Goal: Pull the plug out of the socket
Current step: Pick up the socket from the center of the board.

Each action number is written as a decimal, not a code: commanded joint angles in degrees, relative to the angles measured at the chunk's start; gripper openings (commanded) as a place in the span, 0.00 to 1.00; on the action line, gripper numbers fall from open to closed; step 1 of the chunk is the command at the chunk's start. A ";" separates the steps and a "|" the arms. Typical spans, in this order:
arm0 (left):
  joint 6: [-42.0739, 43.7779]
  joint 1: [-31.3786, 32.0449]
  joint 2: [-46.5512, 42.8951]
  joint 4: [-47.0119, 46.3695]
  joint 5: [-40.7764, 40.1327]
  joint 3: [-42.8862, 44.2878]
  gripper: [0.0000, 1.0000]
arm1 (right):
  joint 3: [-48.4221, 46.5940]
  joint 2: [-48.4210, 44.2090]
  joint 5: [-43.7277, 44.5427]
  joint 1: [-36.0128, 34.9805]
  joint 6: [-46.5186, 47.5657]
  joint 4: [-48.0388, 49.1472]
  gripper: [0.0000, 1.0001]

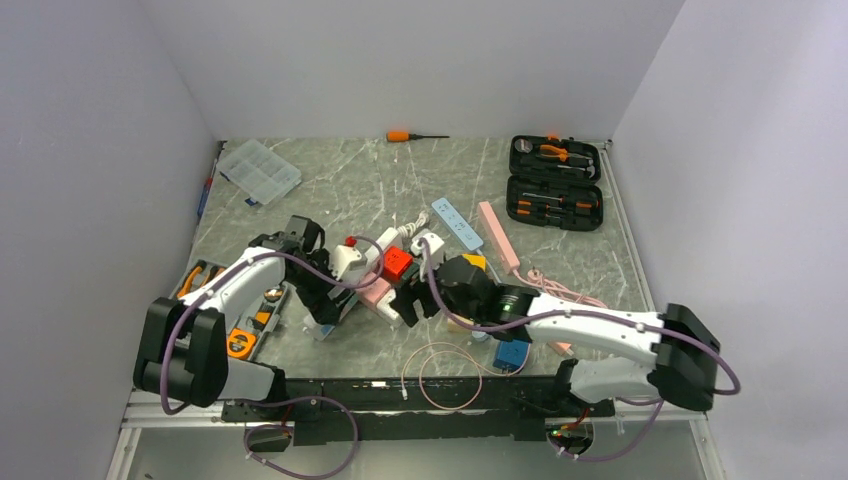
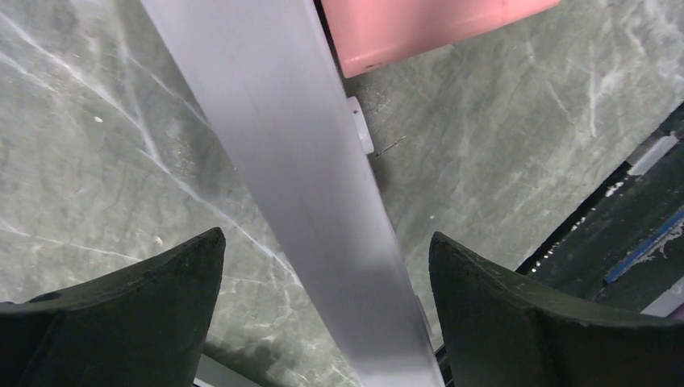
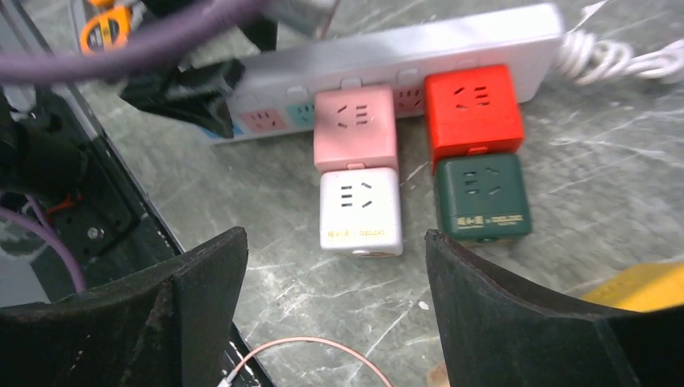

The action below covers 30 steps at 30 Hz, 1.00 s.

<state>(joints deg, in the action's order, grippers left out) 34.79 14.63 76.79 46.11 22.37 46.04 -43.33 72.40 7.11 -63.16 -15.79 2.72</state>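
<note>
A white power strip, the socket [image 3: 403, 48], lies on the marble table with cube plugs along its side. A pink cube [image 3: 355, 129] sits in it with a white cube [image 3: 360, 211] stacked on its front. A red cube [image 3: 473, 105] carries a green cube [image 3: 482, 196] the same way. My right gripper [image 3: 332, 238] is open just in front of the white cube, holding nothing. My left gripper [image 2: 327, 242] is open astride the strip [image 2: 298, 161], with a gap on each side. The pink cube [image 2: 419, 28] shows beyond it.
A clear parts box [image 1: 259, 170], an orange screwdriver [image 1: 405, 135] and an open black tool case [image 1: 555, 183] lie at the back. A blue-white strip [image 1: 458, 223] and a pink strip [image 1: 497, 235] lie right of centre. A pink cable loop [image 1: 445, 375] and a blue cube [image 1: 512, 352] are near the front edge.
</note>
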 commanded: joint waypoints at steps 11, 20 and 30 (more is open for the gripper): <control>-1.46 1.60 -0.51 0.05 -3.67 2.67 0.00 | 3.36 -21.82 9.63 2.98 -4.60 -9.89 0.80; -6.48 1.63 -6.94 6.54 -2.50 11.73 0.00 | -0.17 -14.33 5.69 3.22 -4.79 -7.00 0.76; -8.73 1.63 -12.96 6.98 -6.74 13.61 0.00 | -4.58 -0.61 -4.09 3.07 -3.03 6.17 0.82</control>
<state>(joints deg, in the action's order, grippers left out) 28.62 16.32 68.62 56.53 12.40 56.10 -43.88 68.45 8.32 -60.07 -19.75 -1.21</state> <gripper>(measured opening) 0.389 0.813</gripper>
